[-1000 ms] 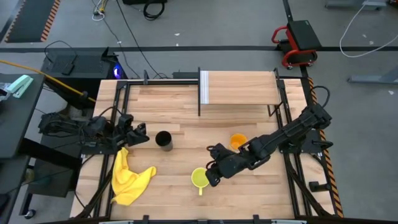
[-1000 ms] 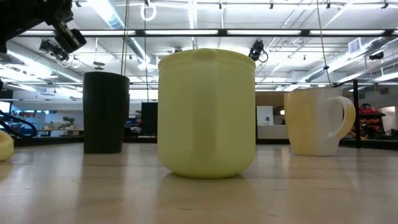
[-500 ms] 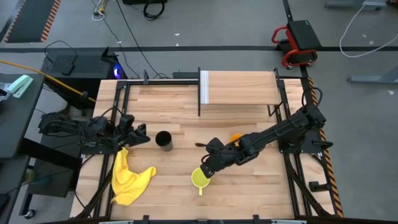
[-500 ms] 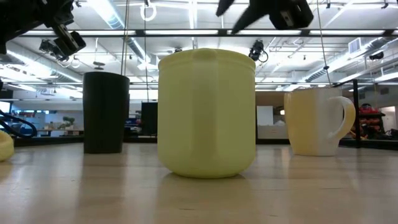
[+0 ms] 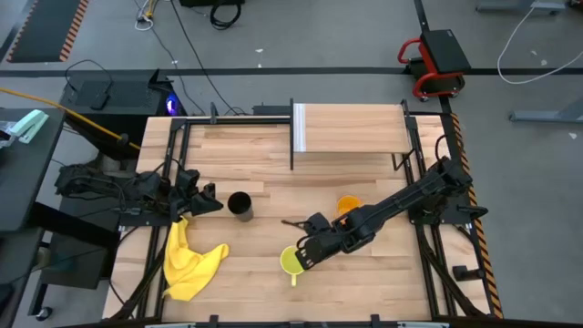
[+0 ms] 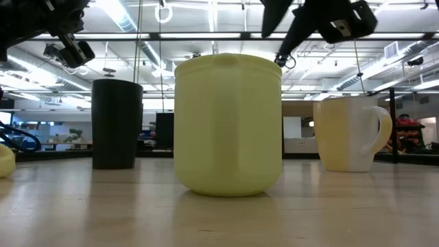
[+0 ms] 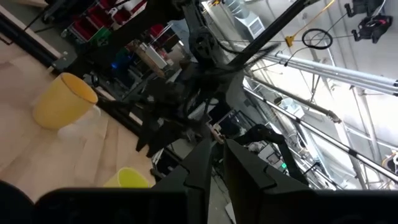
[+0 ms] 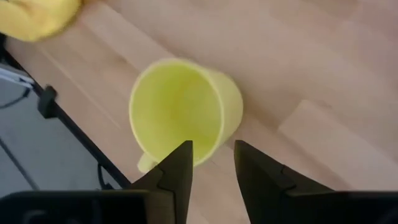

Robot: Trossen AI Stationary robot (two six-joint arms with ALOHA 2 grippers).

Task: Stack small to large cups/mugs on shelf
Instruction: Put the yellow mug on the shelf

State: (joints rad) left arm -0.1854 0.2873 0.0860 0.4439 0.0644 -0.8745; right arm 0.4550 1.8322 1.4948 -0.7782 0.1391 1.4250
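Observation:
The yellow-green mug (image 5: 291, 261) stands upright on its base near the table's front, with its handle toward the near edge. It also shows in the right wrist view (image 8: 183, 112) and the low view (image 6: 228, 123). My right gripper (image 5: 305, 253) hovers open just above the mug's right rim, its fingertips (image 8: 186, 155) over that rim. The orange mug (image 5: 348, 206) and the black tumbler (image 5: 240, 205) stand upright on the tabletop. The shelf (image 5: 351, 128) is at the far edge. My left gripper (image 5: 206, 199) waits left of the tumbler, its fingers a narrow gap apart.
A crumpled yellow cloth (image 5: 187, 260) lies near the front left corner, below my left gripper. The shelf's white end panel (image 5: 299, 128) and dark posts stand at the far middle. Bare wooden tabletop lies between the cups and the shelf.
My right gripper has come down over the yellow-green mug, entering the low view from above. The mugs and the tumbler have stayed where they were.

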